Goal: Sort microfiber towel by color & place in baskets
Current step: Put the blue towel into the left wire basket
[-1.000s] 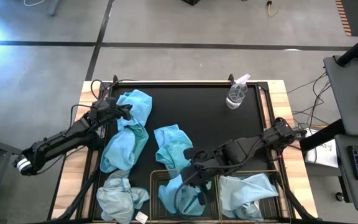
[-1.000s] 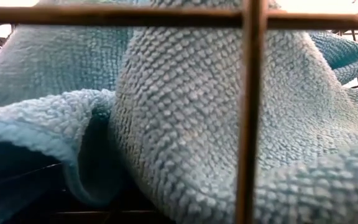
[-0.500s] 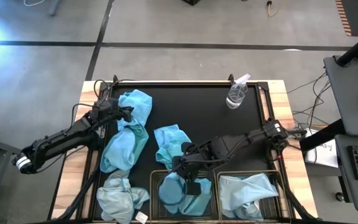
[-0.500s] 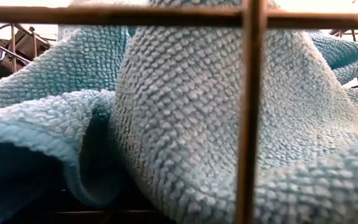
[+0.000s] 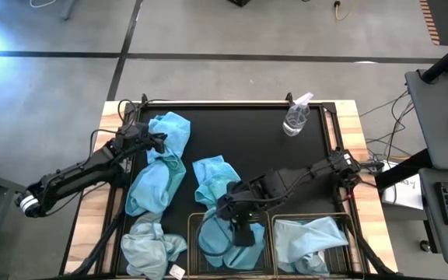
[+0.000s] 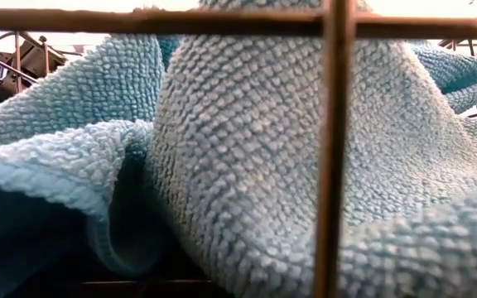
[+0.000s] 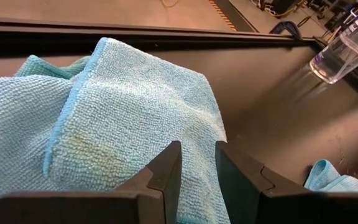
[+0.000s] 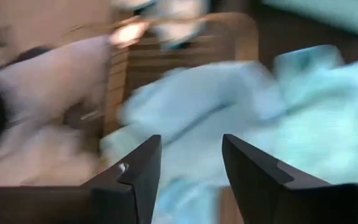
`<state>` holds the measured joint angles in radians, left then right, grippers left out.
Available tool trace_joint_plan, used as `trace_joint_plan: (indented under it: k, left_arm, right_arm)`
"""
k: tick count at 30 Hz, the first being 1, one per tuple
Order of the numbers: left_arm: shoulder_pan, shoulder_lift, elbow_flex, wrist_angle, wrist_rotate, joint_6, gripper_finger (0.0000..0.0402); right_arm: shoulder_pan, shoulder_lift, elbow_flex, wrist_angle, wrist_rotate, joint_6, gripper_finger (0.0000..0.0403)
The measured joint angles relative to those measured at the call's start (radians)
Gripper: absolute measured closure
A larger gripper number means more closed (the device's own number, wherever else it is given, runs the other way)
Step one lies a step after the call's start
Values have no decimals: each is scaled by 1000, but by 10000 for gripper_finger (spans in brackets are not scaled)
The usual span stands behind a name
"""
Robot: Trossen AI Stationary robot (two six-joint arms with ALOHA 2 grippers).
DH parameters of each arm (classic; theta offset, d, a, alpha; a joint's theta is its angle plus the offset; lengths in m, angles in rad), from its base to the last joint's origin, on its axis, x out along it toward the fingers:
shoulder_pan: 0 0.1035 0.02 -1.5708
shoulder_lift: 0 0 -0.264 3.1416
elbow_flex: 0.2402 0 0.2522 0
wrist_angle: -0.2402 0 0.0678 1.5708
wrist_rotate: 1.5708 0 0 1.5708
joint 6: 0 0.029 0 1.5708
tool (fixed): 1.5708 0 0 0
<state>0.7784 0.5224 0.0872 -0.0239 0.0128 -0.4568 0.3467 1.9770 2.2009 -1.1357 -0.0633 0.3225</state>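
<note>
The right gripper is seen over the left basket with fingers spread apart, nothing clamped — a turquoise towel lies in that basket below it. A pale towel fills the right basket. The left gripper rests on a turquoise towel on the mat, fingers narrowly parted; a grip cannot be told.

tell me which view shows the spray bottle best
The high view: the whole spray bottle stands at the table's far edge. The left wrist view catches only part of it; the low and right wrist views miss it.
</note>
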Motion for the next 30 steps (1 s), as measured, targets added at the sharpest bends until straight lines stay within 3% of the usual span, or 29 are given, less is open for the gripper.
trace_joint_plan:
  k: [5,7,20,22,25,30]
  left_arm:
    - [0,3,0,-1,0,0,318]
    - [0,7,0,0,0,0,318]
    - [0,24,0,9,-2,24,318]
    - [0,23,0,22,2,41,318]
    - [0,20,0,51,36,85,318]
    - [0,18,0,108,110,153,318]
  right_arm:
    - [-38,0,0,-22,315,-45,232]
    - [-63,1,0,-49,369,-48,232]
    - [-244,18,-24,-62,277,-74,241]
    - [-273,42,-26,-61,221,-62,244]
    - [-302,91,-25,-50,116,-48,248]
    - [-329,179,-13,-52,107,-85,255]
